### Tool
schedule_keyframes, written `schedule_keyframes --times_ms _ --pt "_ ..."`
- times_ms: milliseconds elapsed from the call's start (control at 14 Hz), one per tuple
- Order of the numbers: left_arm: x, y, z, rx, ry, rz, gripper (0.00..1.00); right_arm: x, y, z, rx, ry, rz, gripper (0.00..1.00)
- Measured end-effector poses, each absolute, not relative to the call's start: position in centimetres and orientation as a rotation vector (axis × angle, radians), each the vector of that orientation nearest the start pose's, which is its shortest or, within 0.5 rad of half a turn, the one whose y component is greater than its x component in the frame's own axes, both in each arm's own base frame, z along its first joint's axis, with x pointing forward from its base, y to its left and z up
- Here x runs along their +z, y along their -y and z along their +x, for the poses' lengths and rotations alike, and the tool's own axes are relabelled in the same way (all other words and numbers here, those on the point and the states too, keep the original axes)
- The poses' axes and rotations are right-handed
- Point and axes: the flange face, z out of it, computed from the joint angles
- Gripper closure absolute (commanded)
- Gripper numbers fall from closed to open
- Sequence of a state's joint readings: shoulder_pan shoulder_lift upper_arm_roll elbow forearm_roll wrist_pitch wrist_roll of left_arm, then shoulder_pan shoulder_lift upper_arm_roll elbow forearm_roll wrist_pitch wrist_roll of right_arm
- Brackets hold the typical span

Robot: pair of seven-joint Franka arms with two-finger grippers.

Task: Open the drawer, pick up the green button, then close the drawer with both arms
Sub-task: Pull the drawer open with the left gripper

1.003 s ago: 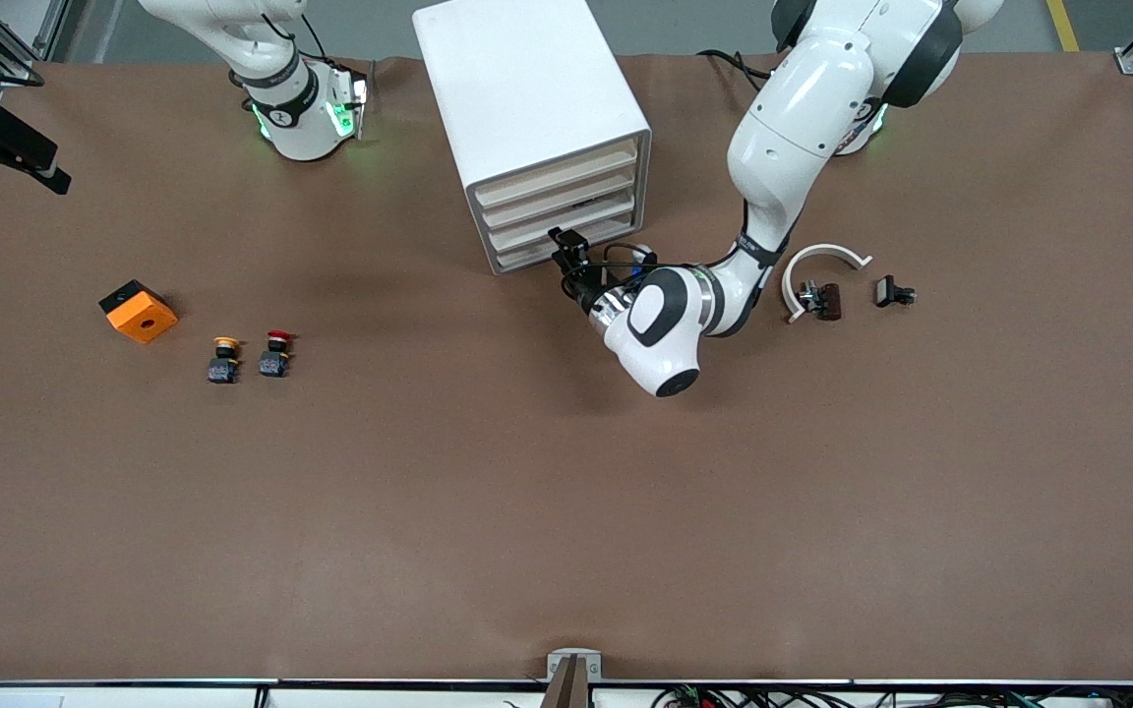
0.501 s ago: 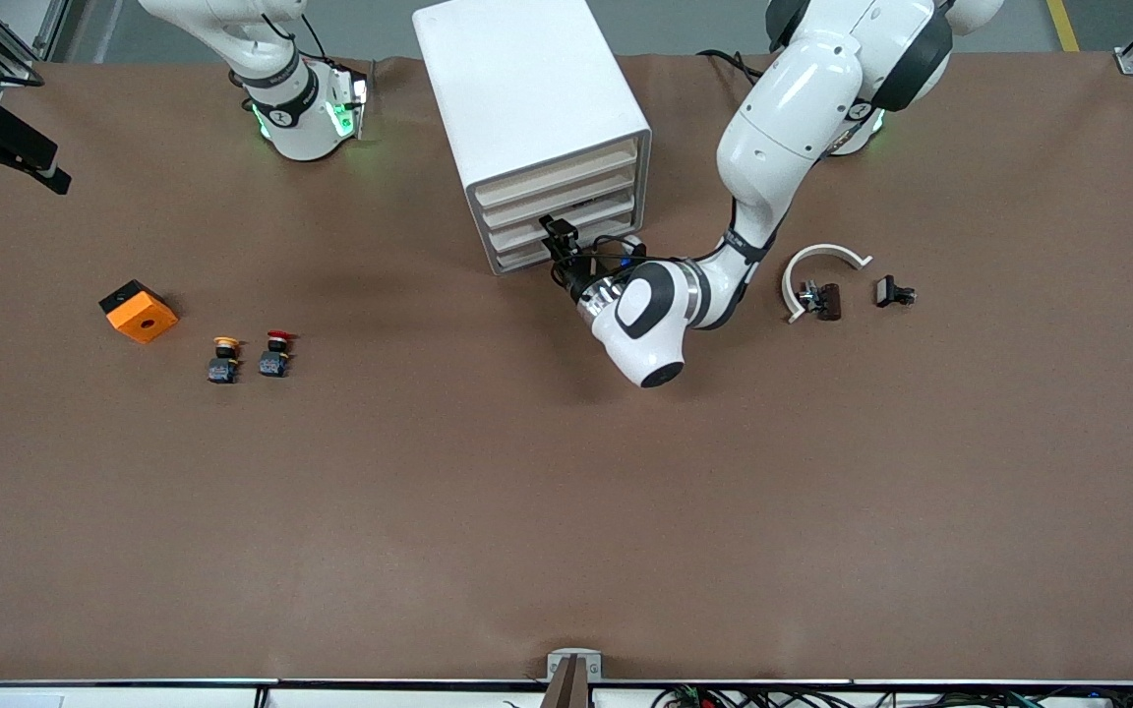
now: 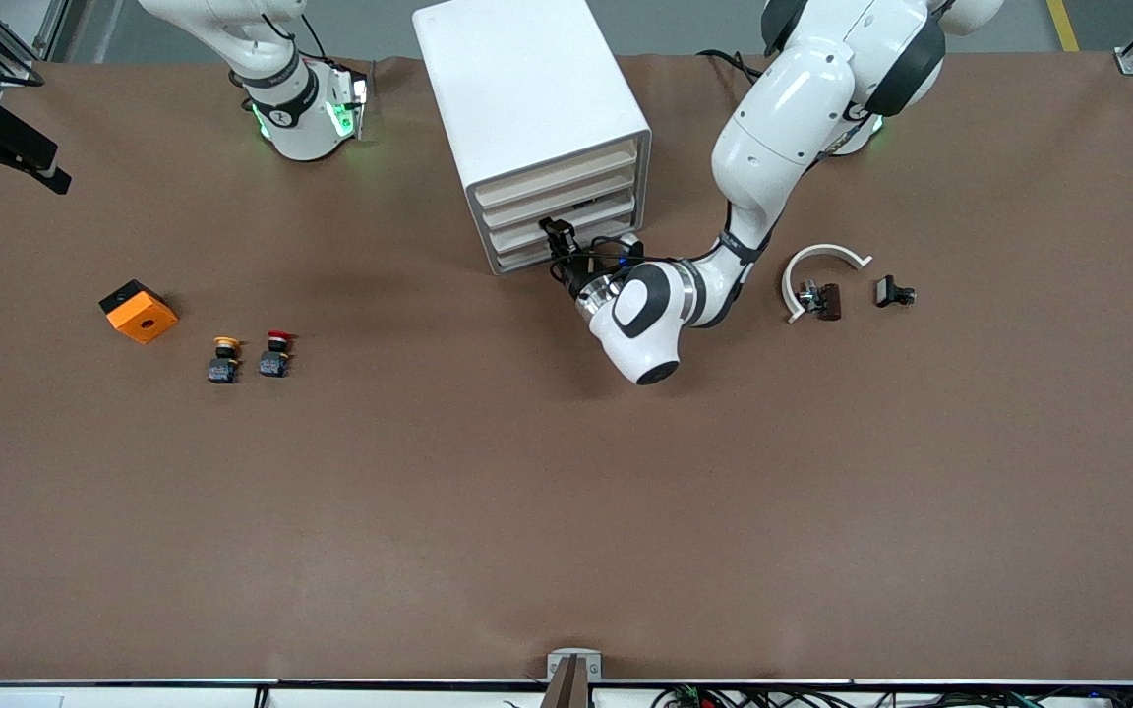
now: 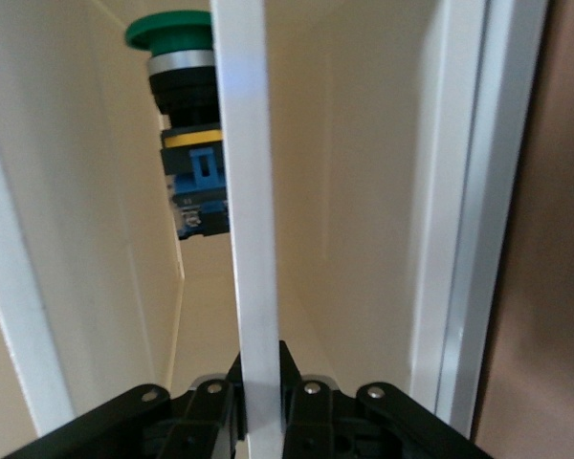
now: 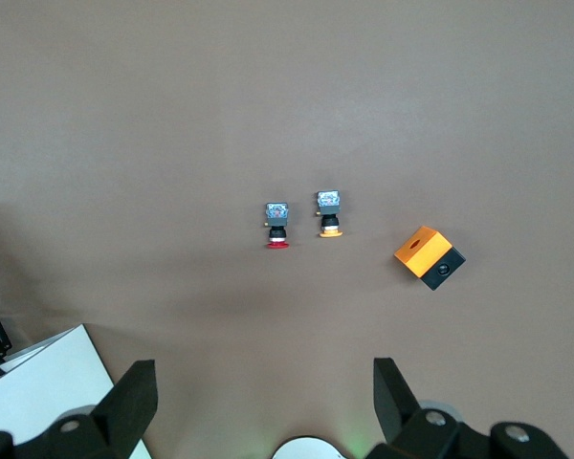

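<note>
**Pulling the drawer: left gripper on the front lip**

Opening is the step in hand, by your judgement of the scene. Your left gripper (image 3: 560,239) sits at the front of the drawer unit (image 3: 533,118), which stands at the middle of the desk's edge where the arm bases are. The left wrist view shows its fingers (image 4: 220,402) pinched narrow on the white front lip of a drawer (image 4: 252,239). Just inside that drawer lies the button (image 4: 187,134), green cap, yellow ring, blue base, close to one side wall.

Advice for the pull:
- Draw straight out along the drawer's own line, toward the front camera's edge of the desk; a skewed pull may bind the slide or drag the light cabinet with it.
- Keep the pace slow so the button does not roll or topple inside.
- Stop once there is room above the button for a second gripper to come in.

Right gripper (image 5: 258,402): waiting high over its own base corner, fingers spread wide, nothing held.

Other items on the desk:
- Orange block (image 3: 138,311), yellow-capped button (image 3: 224,358) and red-capped button (image 3: 275,353), toward the right arm's end; not wanted.
- White curved piece (image 3: 820,261) with a small dark part (image 3: 822,300), and a black clip (image 3: 893,292), toward the left arm's end, close beside the left arm's elbow; mind them when swinging outward.
</note>
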State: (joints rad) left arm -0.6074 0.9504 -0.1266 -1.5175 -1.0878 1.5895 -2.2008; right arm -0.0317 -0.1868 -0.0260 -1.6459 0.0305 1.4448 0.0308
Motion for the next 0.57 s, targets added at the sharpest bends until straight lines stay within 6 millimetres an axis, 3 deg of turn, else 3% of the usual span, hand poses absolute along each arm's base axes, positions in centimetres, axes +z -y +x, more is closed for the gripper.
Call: schedule_keyframes --times_ms 358,573 --pt "11.3 47.2 42.9 1.466 1.790 -1.032 0.94 67.8 2.8 48.0 0.025 -0.139 -3.103 0.00" --pt "11.4 46.5 44.1 1.473 1.812 -1.025 0.94 66.5 2.5 48.9 0.068 -0.130 -3.104 0.00"
